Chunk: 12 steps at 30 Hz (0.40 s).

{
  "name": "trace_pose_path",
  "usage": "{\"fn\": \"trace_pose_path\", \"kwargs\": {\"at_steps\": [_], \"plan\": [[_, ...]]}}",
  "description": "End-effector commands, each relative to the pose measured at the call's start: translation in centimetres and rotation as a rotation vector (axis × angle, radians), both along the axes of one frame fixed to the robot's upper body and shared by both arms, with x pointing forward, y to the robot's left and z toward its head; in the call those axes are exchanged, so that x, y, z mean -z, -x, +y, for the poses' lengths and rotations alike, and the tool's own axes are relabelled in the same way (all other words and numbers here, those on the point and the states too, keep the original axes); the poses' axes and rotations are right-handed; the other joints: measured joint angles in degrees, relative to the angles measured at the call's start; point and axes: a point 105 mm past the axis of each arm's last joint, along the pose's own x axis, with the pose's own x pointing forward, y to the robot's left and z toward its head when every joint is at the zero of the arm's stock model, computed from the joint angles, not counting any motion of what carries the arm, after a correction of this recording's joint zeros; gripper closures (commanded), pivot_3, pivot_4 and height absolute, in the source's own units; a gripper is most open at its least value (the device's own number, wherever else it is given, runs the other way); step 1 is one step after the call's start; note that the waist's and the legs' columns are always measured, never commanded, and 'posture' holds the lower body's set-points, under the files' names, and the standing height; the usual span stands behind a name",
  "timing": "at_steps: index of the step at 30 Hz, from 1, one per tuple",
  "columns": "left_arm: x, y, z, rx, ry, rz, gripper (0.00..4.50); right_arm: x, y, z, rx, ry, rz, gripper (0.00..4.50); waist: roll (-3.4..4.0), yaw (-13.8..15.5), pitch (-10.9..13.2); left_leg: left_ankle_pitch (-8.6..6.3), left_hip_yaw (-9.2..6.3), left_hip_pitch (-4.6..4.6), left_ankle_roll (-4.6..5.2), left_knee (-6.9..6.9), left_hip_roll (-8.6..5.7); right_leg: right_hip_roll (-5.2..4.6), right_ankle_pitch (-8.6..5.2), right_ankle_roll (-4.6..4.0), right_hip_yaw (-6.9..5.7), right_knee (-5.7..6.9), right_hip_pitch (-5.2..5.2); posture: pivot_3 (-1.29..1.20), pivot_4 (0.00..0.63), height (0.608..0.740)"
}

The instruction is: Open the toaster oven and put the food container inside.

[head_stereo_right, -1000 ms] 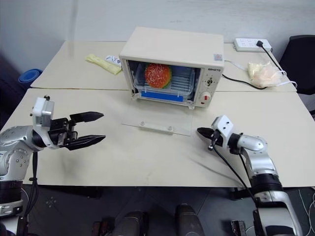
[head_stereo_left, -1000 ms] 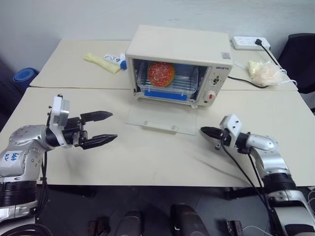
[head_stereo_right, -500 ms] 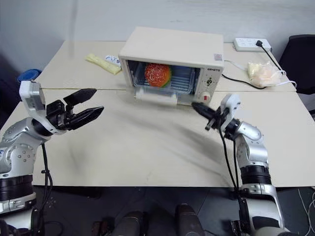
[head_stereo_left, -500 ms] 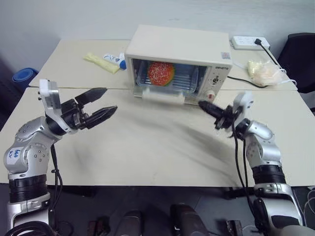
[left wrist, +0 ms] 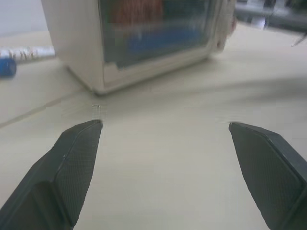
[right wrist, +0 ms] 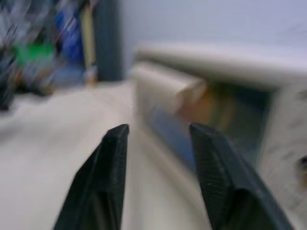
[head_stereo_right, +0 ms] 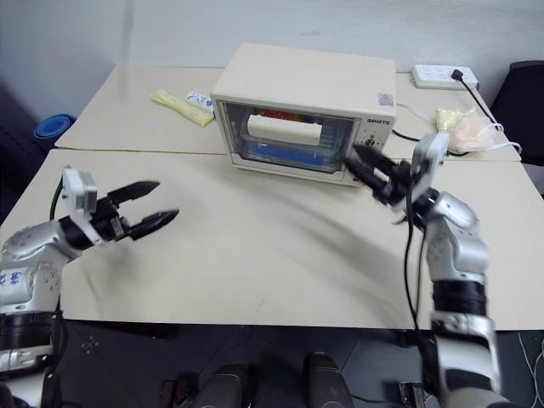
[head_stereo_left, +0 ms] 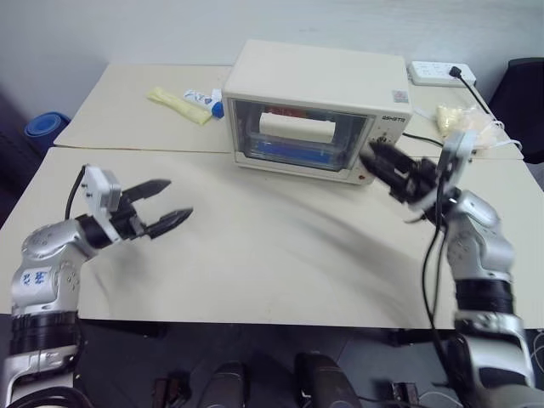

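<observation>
- The left gripper [head_stereo_left: 164, 204] is held low over the near table [head_stereo_left: 272, 272], its black fingers spread wide with nothing between them.
- The right gripper [head_stereo_left: 382, 163] is raised just before the toaster oven's control panel; its fingers stand partly apart and nothing is gripped.
- The toaster oven [head_stereo_left: 319, 110] is seen with its glass door up and shut.
- The food container [head_stereo_left: 293, 146] is seen behind the glass, inside the oven.

Beige surface [head_stereo_left: 255, 255] has the toaster oven [head_stereo_left: 319, 109] on it (door shut), plus a power strip [head_stereo_left: 433, 72] behind.
</observation>
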Motion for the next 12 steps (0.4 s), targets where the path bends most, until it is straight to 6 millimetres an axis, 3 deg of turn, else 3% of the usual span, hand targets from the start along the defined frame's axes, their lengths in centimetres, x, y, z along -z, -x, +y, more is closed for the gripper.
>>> {"fn": "trace_pose_path", "kwargs": {"at_steps": [1,4,5,12], "plan": [[0.9,1.7,1.0,0.004,-0.103,-0.017,0.0,1.4,3.2,0.4,-0.121,0.15,-0.026,1.15,0.01,-0.2,0.0,0.0,0.01,0.01,0.0,-0.02,0.01,0.0,0.0,0.0,0.0,-0.06,0.02,0.0,0.15,0.74],[2.6,3.4,1.3,0.012,-0.134,0.029,0.0,3.3,4.6,0.0,-0.182,0.254,-0.012,0.14,0.05,-0.37,0.03,-0.02,0.22,0.19,0.07,0.0,0.02,-0.03,0.0,0.0,0.14,-0.27,0.1,0.0,0.15,0.74],[2.8,3.8,1.2,0.016,-0.125,0.035,0.0,3.7,4.8,-0.1,-0.189,0.266,-0.014,0.03,0.05,-0.27,0.04,-0.03,0.24,0.26,0.11,-0.01,0.04,-0.03,0.0,0.0,0.15,-0.28,0.16,0.0,0.15,0.74],[3.8,5.3,0.5,-0.025,-0.116,0.024,0.0,4.8,4.6,-0.4,-0.128,0.228,-0.041,0.03,0.07,0.16,0.03,-0.02,0.03,0.35,0.21,-0.05,0.11,-0.06,0.0,0.0,0.04,-0.21,0.24,0.0,0.15,0.74]]}}
